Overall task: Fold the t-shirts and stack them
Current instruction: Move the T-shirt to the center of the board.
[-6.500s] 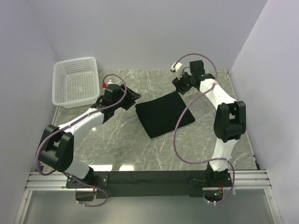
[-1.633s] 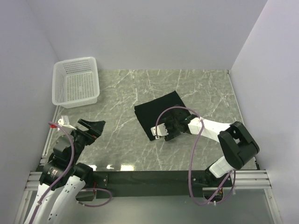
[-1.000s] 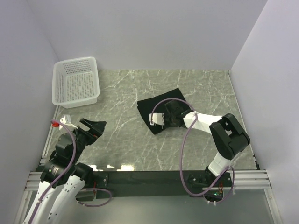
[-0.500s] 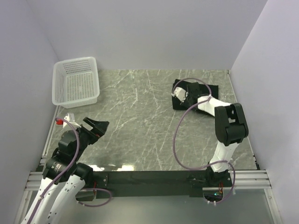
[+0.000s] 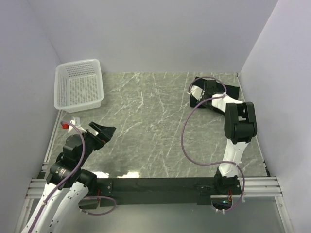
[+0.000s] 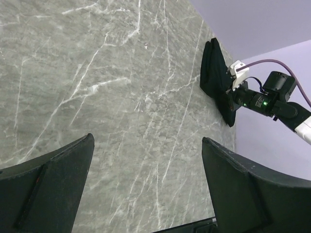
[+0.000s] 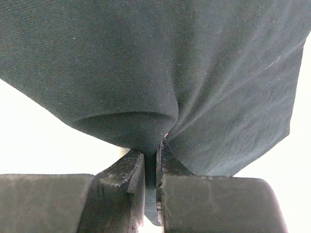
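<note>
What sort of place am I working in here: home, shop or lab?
Most likely a lab test cell: plain pale walls box in a marble-patterned table, two arms are bolted to a metal rail, with a white basket and a black t-shirt as props.

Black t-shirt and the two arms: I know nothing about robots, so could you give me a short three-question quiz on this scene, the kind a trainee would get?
1. Fill the gap: the jaws of the left gripper stand ___, with nothing between them.
2. Which one pinches the black folded cotton t-shirt? A. the left gripper. B. the right gripper. C. neither.
3. True or false: the white plastic mesh basket stands at the far left of the grey marble table, apart from the t-shirt.

Key: 1 open; 2 B; 3 true.
</note>
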Available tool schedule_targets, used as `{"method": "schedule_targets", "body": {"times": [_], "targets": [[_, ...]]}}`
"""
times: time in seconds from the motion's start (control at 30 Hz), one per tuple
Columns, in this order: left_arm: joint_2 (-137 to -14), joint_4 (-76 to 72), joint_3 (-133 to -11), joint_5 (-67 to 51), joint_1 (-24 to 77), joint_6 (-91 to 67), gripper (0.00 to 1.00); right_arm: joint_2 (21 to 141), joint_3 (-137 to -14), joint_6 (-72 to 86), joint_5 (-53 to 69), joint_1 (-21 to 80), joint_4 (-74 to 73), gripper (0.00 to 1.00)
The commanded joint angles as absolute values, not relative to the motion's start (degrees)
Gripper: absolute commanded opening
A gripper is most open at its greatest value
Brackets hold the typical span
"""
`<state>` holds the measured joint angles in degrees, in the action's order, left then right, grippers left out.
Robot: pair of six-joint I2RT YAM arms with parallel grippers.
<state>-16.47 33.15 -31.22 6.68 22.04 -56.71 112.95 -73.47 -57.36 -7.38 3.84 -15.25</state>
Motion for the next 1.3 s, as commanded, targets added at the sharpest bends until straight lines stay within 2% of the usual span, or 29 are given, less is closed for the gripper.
{"method": "schedule_targets", "body": {"times": [0.0,0.3,0.33,0.37,0.4,0.43,0.5,0.57,0.67,0.77,0.87,0.9,0.93,1.07,1.27], "targets": [[-17.23,30.23,-31.29,5.27,21.80,-56.87,0.97,112.59,-75.32,-66.08,-6.42,1.50,-13.70,0.00],[-18.45,29.62,-31.46,4.22,21.80,-57.04,0.97,109.35,-71.29,-79.97,0.61,-4.65,-15.99,0.00],[-18.37,29.45,-31.38,4.13,21.80,-57.04,0.97,108.64,-70.50,-80.76,1.75,-5.01,-16.52,0.03],[-18.54,29.01,-31.29,4.04,21.80,-57.04,0.97,107.85,-69.62,-81.82,2.37,-5.18,-17.05,0.07],[-18.63,28.83,-31.20,3.69,21.80,-57.04,0.97,105.84,-68.04,-82.00,3.07,-5.45,-18.18,0.32],[-18.72,28.65,-31.03,3.52,21.80,-57.13,0.97,104.60,-67.42,-81.22,3.69,-5.45,-18.37,0.44],[-18.98,27.78,-30.59,3.25,21.80,-57.22,0.97,100.49,-67.50,-79.20,7.88,-5.80,-22.30,0.64],[-19.25,27.16,-30.50,2.90,21.80,-57.13,0.97,97.84,-68.20,-76.66,10.62,-6.24,-25.47,0.72],[-19.95,26.37,-31.28,2.90,21.80,-56.60,0.97,94.14,-70.57,-72.71,14.75,-6.77,-32.67,0.72],[-20.65,26.02,-32.25,3.34,21.80,-55.64,0.97,93.60,-73.47,-63.95,15.39,-7.47,-33.84,0.66],[-21.09,25.14,-32.26,3.43,21.80,-55.02,0.97,96.76,-76.72,-52.76,11.35,-7.30,-32.87,0.46],[-21.18,24.79,-32.08,3.34,21.80,-55.02,0.97,98.86,-77.69,-50.65,9.68,-7.03,-32.87,0.31],[-21.27,24.09,-31.82,3.17,21.80,-55.02,0.97,99.49,-77.35,-46.71,5.93,-6.77,-31.83,0.26],[-21.27,22.77,-30.85,2.64,21.80,-55.28,0.97,100.72,-71.91,-41.05,-2.34,-5.54,-21.22,0.20],[-23.37,20.92,-30.06,1.41,21.80,-54.58,0.97,106.60,-74.00,-37.18,-7.74,-4.22,-18.45,0.19]]}}
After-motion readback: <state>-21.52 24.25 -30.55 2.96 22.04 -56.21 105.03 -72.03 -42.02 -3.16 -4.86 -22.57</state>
